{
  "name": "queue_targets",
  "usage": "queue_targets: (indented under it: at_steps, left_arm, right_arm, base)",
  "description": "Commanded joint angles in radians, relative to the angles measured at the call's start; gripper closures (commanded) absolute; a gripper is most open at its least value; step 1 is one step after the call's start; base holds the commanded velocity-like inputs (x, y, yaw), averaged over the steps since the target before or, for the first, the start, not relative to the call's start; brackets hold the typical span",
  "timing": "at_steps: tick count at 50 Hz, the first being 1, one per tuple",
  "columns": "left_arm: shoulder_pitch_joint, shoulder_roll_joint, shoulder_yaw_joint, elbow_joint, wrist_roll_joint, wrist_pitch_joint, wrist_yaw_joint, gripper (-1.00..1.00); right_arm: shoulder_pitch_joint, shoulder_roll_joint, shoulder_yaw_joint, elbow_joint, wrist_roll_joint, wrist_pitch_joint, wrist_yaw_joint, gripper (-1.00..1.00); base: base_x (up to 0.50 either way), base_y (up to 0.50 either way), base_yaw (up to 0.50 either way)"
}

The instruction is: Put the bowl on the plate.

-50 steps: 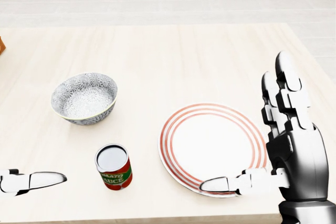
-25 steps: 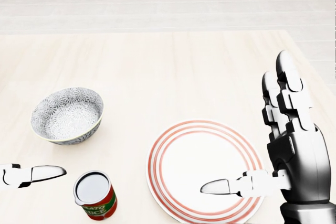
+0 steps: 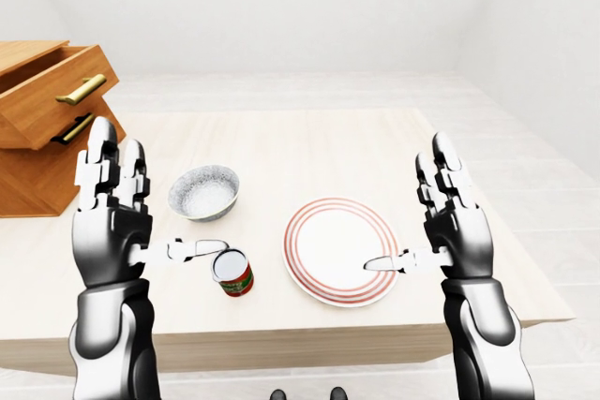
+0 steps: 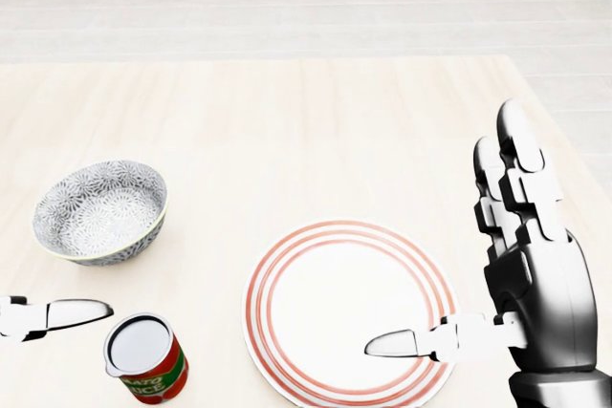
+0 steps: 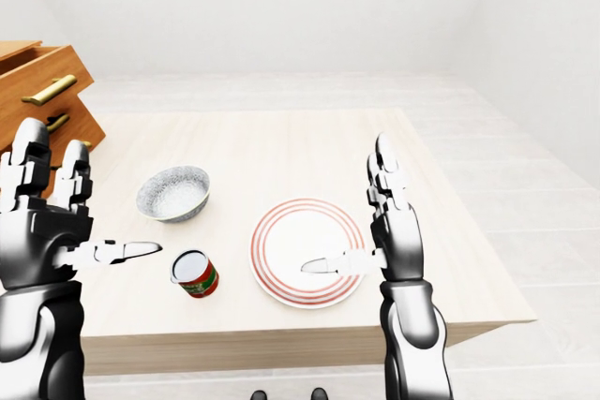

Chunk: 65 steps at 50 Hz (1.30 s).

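A grey patterned bowl (image 4: 98, 212) stands upright on the pale wooden table (image 4: 287, 112), at the left of the head view. To its right lies a white plate (image 4: 325, 293) with red rings, apart from the bowl. My right hand (image 4: 445, 236) is open, fingers pointing up at the plate's right edge and its thumb over the plate. In the left-eye view my left hand (image 3: 155, 203) is also open, raised to the left of the bowl (image 3: 203, 192), thumb pointing toward the can. Neither hand holds anything.
A red tomato sauce can (image 4: 145, 358) stands below the bowl, between it and the table's near edge. A wooden cabinet (image 3: 37, 110) with two drawers pulled out sits at the table's left. The table ends just right of my right hand.
The whole head view has shifted: bowl, can and plate slid left and down together, so the camera moved. Both hands keep the same open pose.
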Motion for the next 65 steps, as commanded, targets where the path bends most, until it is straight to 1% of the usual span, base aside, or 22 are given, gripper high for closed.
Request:
queue_targets:
  at_steps: [1, 6, 16, 21, 23, 24, 27, 29, 31, 32, 33, 34, 35, 38, 41, 42, 43, 44, 48, 56, 59, 65]
  left_arm:
    - [0.002, 0.001, 0.009, -0.004, -0.009, 0.0, -0.008, -1.0]
    - [-0.013, 0.005, 0.012, 0.027, -0.013, 0.0, -0.007, -1.0]
    - [-0.009, 0.008, 0.009, 0.009, -0.014, 0.0, -0.005, -1.0]
    - [-0.036, 0.015, 0.005, 0.022, 0.01, 0.0, 0.033, -1.0]
    - [-0.034, 0.02, 0.007, 0.031, -0.001, 0.0, 0.018, -1.0]
    - [-0.028, 0.022, 0.009, 0.034, -0.018, 0.0, -0.01, -1.0]
    - [-0.033, 0.027, -0.001, 0.068, 0.009, 0.0, -0.029, -1.0]
    - [-0.081, 0.054, -0.023, 0.125, 0.051, 0.0, -0.014, -1.0]
    - [-0.105, 0.062, -0.025, 0.159, 0.062, 0.0, -0.012, -1.0]
    - [-0.144, 0.087, -0.034, 0.218, 0.094, 0.0, -0.012, -1.0]
    - [-0.145, 0.087, -0.034, 0.222, 0.094, 0.0, -0.012, -1.0]
    - [-0.19, 0.107, -0.036, 0.278, 0.127, 0.0, 0.007, -1.0]
    - [-0.19, 0.107, -0.036, 0.281, 0.127, 0.0, 0.007, -1.0]
    - [-0.256, 0.138, -0.05, 0.36, 0.172, 0.0, 0.028, -1.0]
    - [-0.337, 0.171, -0.073, 0.475, 0.203, 0.0, 0.021, -1.0]
    - [-0.365, 0.188, -0.09, 0.532, 0.244, 0.0, 0.038, -1.0]
    - [-0.367, 0.187, -0.088, 0.537, 0.245, 0.0, 0.037, -1.0]
    - [-0.413, 0.204, -0.098, 0.607, 0.276, 0.0, 0.053, -1.0]
    - [-0.449, 0.225, -0.105, 0.649, 0.319, 0.0, 0.063, -1.0]
    - [-0.444, 0.254, -0.134, 0.568, 0.448, 0.0, 0.032, -1.0]
    - [-0.427, 0.27, -0.162, 0.578, 0.551, 0.0, 0.026, -1.0]
    - [-0.407, 0.275, -0.172, 0.624, 0.717, 0.0, 0.024, -1.0]
  right_arm:
    - [0.005, -0.002, 0.006, -0.007, -0.013, 0.0, 0.002, -1.0]
    - [0.013, 0.001, 0.006, -0.008, -0.008, 0.0, 0.009, -1.0]
    - [0.015, 0.001, 0.0, -0.015, -0.009, 0.0, 0.011, -1.0]
    - [0.01, 0.0, -0.009, -0.007, -0.005, 0.0, 0.013, -1.0]
    - [0.018, 0.001, -0.009, -0.014, -0.007, 0.0, 0.013, -1.0]
    - [0.022, 0.001, -0.008, -0.019, -0.008, 0.0, 0.013, -1.0]
    - [0.032, 0.002, -0.006, -0.032, -0.013, 0.0, 0.015, -1.0]
    - [0.037, 0.002, -0.008, -0.039, -0.01, 0.0, 0.019, -1.0]
    - [0.04, 0.003, -0.01, -0.041, -0.008, 0.0, 0.021, -1.0]
    - [0.054, 0.002, -0.006, -0.05, -0.004, 0.0, 0.032, -1.0]
    - [0.055, 0.003, -0.006, -0.049, -0.004, 0.0, 0.033, -1.0]
    - [0.06, 0.005, -0.008, -0.052, -0.004, 0.0, 0.031, -1.0]
    - [0.06, 0.006, -0.008, -0.052, -0.005, 0.0, 0.031, -1.0]
    - [0.07, 0.009, -0.006, -0.048, -0.005, 0.0, 0.033, -1.0]
    - [0.065, 0.006, -0.003, -0.025, -0.009, 0.0, 0.04, -1.0]
    - [0.061, 0.005, -0.007, -0.014, -0.004, 0.0, 0.042, -1.0]
    - [0.061, 0.005, -0.007, -0.013, -0.005, 0.0, 0.043, -1.0]
    - [0.059, 0.004, -0.015, -0.001, 0.003, 0.0, 0.047, -1.0]
    - [0.061, 0.004, -0.02, 0.01, 0.004, 0.0, 0.051, -1.0]
    - [0.06, 0.003, -0.03, 0.022, 0.01, 0.0, 0.062, -1.0]
    - [0.062, 0.004, -0.03, 0.03, 0.009, 0.0, 0.064, -1.0]
    - [0.066, 0.005, -0.033, 0.044, 0.008, 0.0, 0.068, -1.0]
  base:
    - [0.21, 0.0, 0.0]
    - [0.35, 0.0, 0.0]
    - [0.01, 0.0, 0.0]
    - [0.0, 0.0, 0.0]
    - [0.0, 0.0, 0.0]
    - [0.0, 0.0, 0.0]
    - [0.0, 0.0, 0.0]
    - [0.0, 0.0, 0.0]
    - [0.0, 0.0, 0.0]
    - [0.0, 0.0, 0.0]
    - [0.0, 0.0, 0.0]
    - [0.0, 0.0, 0.0]
    - [0.0, 0.0, 0.0]
    - [0.0, 0.0, 0.0]
    - [0.0, 0.0, 0.0]
    - [0.0, 0.0, 0.0]
    - [0.0, 0.0, 0.0]
    - [0.0, 0.0, 0.0]
    - [0.0, 0.0, 0.0]
    - [0.0, 0.0, 0.0]
    - [0.0, 0.0, 0.0]
    - [0.0, 0.0, 0.0]
